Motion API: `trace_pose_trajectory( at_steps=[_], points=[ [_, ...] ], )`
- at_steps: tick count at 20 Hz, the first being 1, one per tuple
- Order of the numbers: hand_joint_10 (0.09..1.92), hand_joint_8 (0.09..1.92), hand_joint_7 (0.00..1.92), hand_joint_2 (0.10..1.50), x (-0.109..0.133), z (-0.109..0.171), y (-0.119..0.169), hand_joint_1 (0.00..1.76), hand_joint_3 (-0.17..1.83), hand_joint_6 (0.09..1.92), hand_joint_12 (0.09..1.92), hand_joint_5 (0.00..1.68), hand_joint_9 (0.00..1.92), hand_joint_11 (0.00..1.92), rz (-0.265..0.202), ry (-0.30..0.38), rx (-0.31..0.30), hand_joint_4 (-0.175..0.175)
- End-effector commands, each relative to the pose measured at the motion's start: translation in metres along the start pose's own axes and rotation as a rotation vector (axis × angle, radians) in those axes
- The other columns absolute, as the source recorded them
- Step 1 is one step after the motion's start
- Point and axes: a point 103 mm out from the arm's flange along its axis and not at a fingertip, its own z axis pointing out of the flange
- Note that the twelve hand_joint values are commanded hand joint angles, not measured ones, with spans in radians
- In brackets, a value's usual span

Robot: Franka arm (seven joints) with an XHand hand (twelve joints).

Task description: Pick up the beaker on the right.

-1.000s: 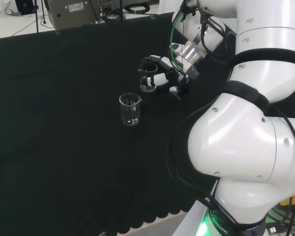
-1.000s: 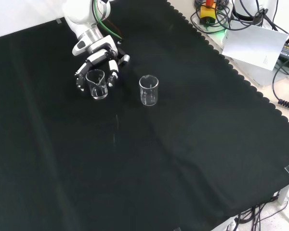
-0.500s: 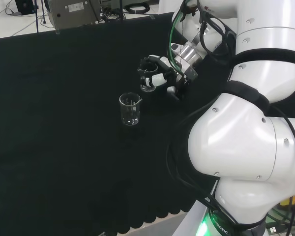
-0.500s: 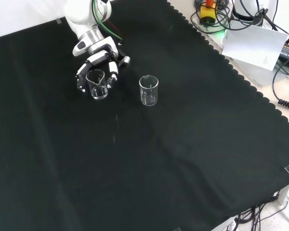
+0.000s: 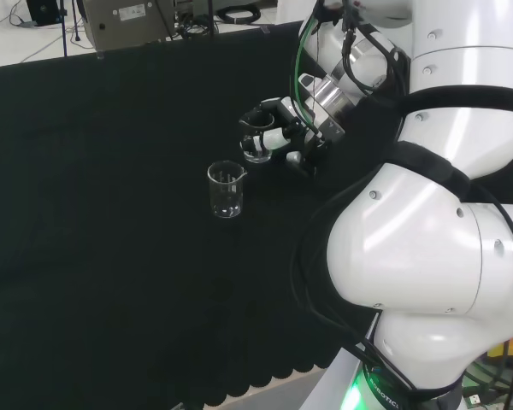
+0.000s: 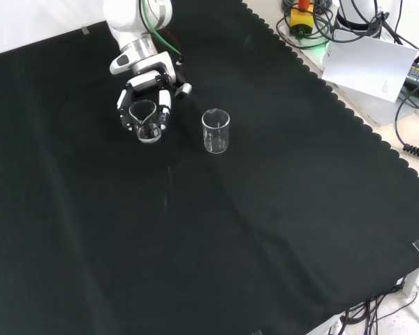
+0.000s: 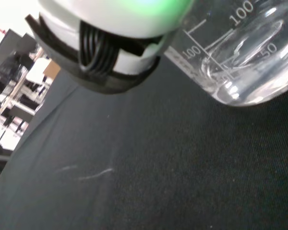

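Hand (image 6: 148, 94) curled round right-hand beaker (image 5: 256, 146) in head view; I see it now still on cloth (image 6: 265, 230), second beaker (image 6: 216, 130) untouched; pickup not done yet

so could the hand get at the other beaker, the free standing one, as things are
Probably not right now: the hand has its fingers curled round one beaker. The free-standing beaker stands apart on open black cloth with nothing beside it, so the path looks free once the hand lets go.
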Motion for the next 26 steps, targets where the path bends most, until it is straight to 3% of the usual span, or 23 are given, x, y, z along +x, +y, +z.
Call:
trace_pose_trajectory(
  at_steps=[1, 4, 8, 12, 15, 19, 26],
  points=[
    [0.09, 0.7, 1.22, 0.79, 0.029, -0.037, 0.004, 1.42, 0.34, 0.61, 0.72, 1.23, 1.54, 1.23, -0.076, -0.104, -0.148, -0.165],
    [0.09, 0.6, 1.25, 0.88, 0.05, -0.054, 0.005, 1.42, 0.15, 0.44, 0.7, 1.3, 1.54, 1.25, -0.128, -0.196, -0.115, -0.175],
    [0.09, 0.45, 1.31, 0.87, 0.073, -0.071, -0.004, 1.42, 0.15, 0.33, 0.67, 1.36, 1.57, 1.3, -0.162, -0.284, -0.052, -0.175],
    [0.09, 0.4, 1.35, 0.83, 0.087, -0.083, -0.024, 1.43, 0.21, 0.29, 0.65, 1.38, 1.58, 1.33, -0.142, -0.341, -0.012, -0.175],
    [0.09, 0.4, 1.36, 0.75, 0.094, -0.086, -0.05, 1.43, 0.37, 0.28, 0.61, 1.4, 1.6, 1.37, -0.118, -0.379, 0.034, -0.175],
    [0.09, 0.37, 1.39, 0.73, 0.101, -0.087, -0.084, 1.39, 0.41, 0.3, 0.6, 1.4, 1.66, 1.39, -0.094, -0.403, 0.059, -0.175],
    [0.09, 0.29, 1.46, 0.72, 0.123, -0.087, -0.124, 1.33, 0.46, 0.34, 0.58, 1.39, 1.76, 1.4, -0.1, -0.441, 0.082, -0.175]
  ],
)
